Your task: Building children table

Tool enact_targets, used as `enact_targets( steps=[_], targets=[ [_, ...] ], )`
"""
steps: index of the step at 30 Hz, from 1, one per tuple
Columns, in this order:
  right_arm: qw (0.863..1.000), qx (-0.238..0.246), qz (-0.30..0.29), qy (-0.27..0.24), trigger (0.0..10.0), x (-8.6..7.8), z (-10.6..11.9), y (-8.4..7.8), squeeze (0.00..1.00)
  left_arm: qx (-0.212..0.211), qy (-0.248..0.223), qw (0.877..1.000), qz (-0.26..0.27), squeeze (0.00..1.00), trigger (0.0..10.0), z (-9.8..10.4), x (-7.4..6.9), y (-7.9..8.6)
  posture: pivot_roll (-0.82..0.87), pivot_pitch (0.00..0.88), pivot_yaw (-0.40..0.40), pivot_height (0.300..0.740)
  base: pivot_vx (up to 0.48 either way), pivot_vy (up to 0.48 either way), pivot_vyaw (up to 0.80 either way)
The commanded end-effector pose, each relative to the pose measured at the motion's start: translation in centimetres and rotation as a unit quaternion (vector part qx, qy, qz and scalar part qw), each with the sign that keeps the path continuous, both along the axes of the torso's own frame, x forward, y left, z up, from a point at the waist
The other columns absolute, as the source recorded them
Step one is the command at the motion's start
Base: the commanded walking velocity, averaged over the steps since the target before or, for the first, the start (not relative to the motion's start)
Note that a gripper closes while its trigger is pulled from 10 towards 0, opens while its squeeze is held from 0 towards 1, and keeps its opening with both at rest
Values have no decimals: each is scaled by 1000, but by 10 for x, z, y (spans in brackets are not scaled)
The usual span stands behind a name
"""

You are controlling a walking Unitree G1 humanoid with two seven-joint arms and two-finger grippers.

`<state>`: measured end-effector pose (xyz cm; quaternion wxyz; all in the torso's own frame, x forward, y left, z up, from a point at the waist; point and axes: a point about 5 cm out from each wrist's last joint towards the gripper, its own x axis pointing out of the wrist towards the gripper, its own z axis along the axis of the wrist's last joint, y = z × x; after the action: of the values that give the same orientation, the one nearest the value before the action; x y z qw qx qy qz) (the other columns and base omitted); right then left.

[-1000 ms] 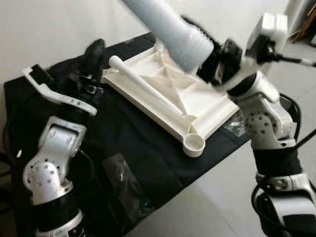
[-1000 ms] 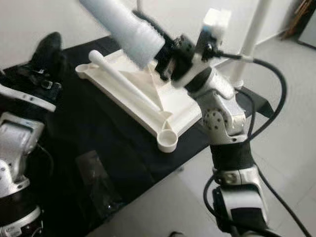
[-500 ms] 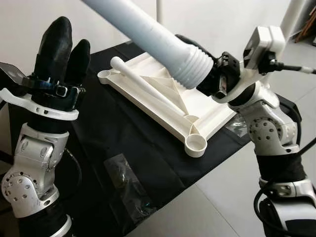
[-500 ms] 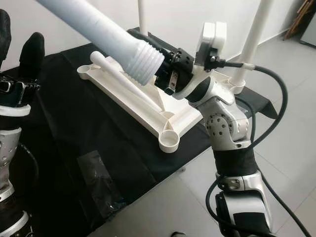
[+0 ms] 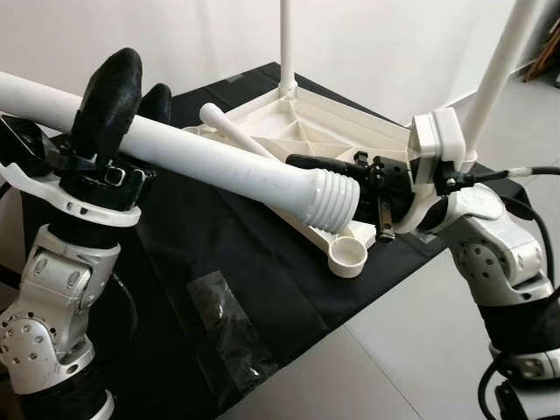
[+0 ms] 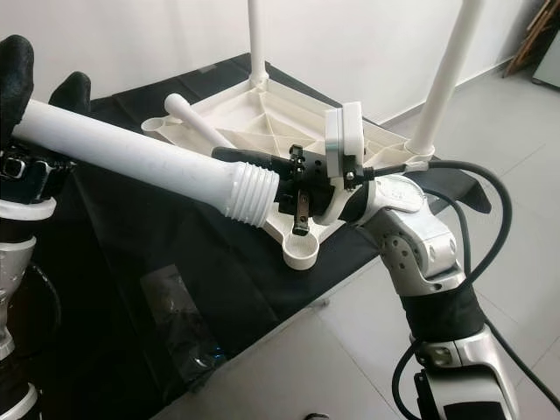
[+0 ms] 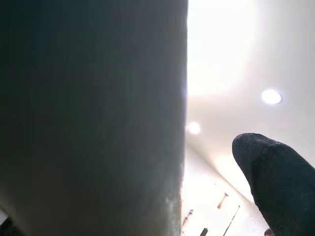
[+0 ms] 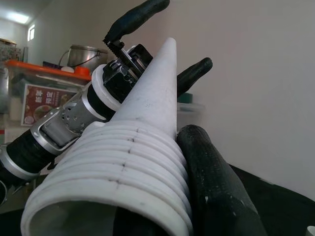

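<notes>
The desk [image 5: 262, 262], draped in black cloth, carries the upturned white tabletop [image 5: 350, 140]. Two legs already stand upright in its far corner sockets, one at the back [image 5: 285, 44] and one by the right arm [image 5: 499, 74]. A third leg [image 5: 229, 131] lies loose across its ribbed underside, and the near corner socket [image 5: 346, 255] sits open at the desk's edge.

Half a second ago the long white leg [image 5: 219, 162] slanted steeply, its plain end up and away past the top of the picture. Now it has swung down to lie almost level above the desk, its long axis running across from the robot's left to its right. The ribbed, threaded end [image 6: 249, 194] points right and a little toward me, hanging over the tabletop's near edge just above the open socket, not touching it.

The right gripper [image 5: 350, 171] has dropped with it, and its fingers [image 8: 216, 182] clamp the threaded end. The left gripper [image 5: 122, 105], which stood apart and empty before, now has the leg's plain shaft lying between its upright black fingers [image 5: 109, 101]. Whether they actually press on it, I cannot tell.

A clear plastic bag [image 5: 223, 324] lies flat on the cloth near the front.
</notes>
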<state>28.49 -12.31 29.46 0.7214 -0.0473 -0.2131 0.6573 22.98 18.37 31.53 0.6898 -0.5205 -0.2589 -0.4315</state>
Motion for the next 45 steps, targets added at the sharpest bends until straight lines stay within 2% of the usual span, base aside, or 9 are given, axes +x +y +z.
enact_targets(
  steps=[1,2,23,24,25,28,36,41,45],
  targets=[
    [999,-23,25,1,10000,-5,-4,7,0,-1,-15,1000,-12,0,9373,5,-6,0,-67,100,75,740,0,0,0],
    [999,-25,23,2,10000,-6,-6,7,0,-7,-17,1000,-16,0,0,5,-6,0,-67,100,76,740,0,0,0],
    [999,-27,-18,23,10000,-1,-14,5,0,-6,-20,999,-27,0,0,7,-8,-1,-66,99,74,740,0,0,0],
    [999,-25,-22,30,10000,0,-15,4,294,-7,-21,999,-24,0,0,9,-8,1,-66,99,74,740,0,0,0],
    [998,-21,-32,45,10000,4,-17,0,1000,-7,-25,1000,-14,0,0,13,-6,6,-78,99,67,740,0,0,0],
    [998,-21,-35,48,10000,5,-17,-2,1000,-7,-26,1000,-12,0,0,14,-6,7,-78,99,67,740,0,0,0],
    [996,-19,-59,69,10000,-5,-27,-37,1000,-19,-25,999,34,0,0,24,-3,30,-93,103,76,740,0,0,0],
    [992,-45,-68,98,10000,-24,-45,-59,1000,-15,-35,994,105,0,0,43,3,68,-106,97,99,740,0,0,0],
    [989,-68,-87,103,10000,-29,-50,-70,1000,19,-38,990,135,0,0,49,5,79,-103,90,110,740,0,0,0]
  ],
)
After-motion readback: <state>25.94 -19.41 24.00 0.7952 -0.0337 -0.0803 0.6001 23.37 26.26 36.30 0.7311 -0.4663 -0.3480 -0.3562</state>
